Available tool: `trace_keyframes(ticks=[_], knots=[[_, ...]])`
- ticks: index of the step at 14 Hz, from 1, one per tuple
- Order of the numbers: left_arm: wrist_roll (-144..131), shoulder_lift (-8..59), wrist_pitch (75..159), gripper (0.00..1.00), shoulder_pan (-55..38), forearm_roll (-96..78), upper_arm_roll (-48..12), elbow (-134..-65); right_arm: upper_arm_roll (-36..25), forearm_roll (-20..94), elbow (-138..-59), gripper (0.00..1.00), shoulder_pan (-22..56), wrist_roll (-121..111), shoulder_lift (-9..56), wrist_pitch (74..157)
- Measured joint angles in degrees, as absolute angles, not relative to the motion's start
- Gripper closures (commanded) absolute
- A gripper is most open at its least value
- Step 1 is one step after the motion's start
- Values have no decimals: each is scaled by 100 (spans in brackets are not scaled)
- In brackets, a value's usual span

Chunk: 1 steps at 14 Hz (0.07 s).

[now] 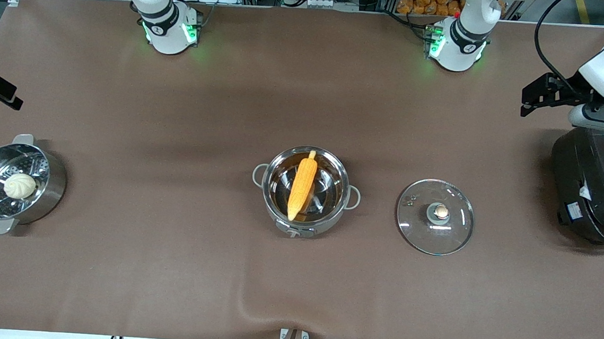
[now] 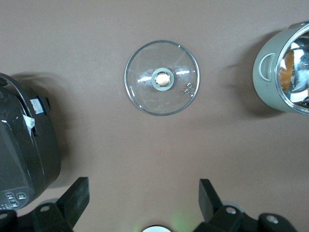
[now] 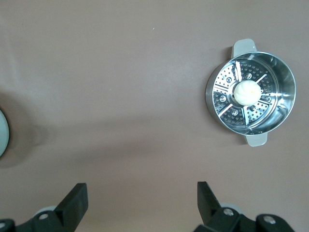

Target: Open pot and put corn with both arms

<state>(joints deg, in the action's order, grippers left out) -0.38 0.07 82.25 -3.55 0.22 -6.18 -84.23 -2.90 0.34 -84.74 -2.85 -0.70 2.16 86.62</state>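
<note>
The corn point(image 1: 301, 188) lies in the open pot point(image 1: 304, 191) at frame centre; the lid point(image 1: 435, 216) rests flat on the bench point(image 1: 167, 266) beside it. Left pincer point(image 2: 141, 193) and right pincer point(image 3: 141, 193), both wide, hold nothing.

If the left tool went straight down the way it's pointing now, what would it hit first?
Probably bare table. The left tool is open and aims between the glass lid and the black cooker; the cooker looks closest, depth unclear.

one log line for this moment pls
pot: open, corn inside | lid: on table beside pot | left gripper: open, empty, above table near cooker | right gripper: open, empty, near steamer
</note>
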Motion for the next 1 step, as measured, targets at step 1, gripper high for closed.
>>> trace_keyframes(ticks=[1], knots=[[-38, 7, 8224, 0, -356, 22, -634, -8422, -280, 32, -8474, 0, -285, -83, 217, 8656]])
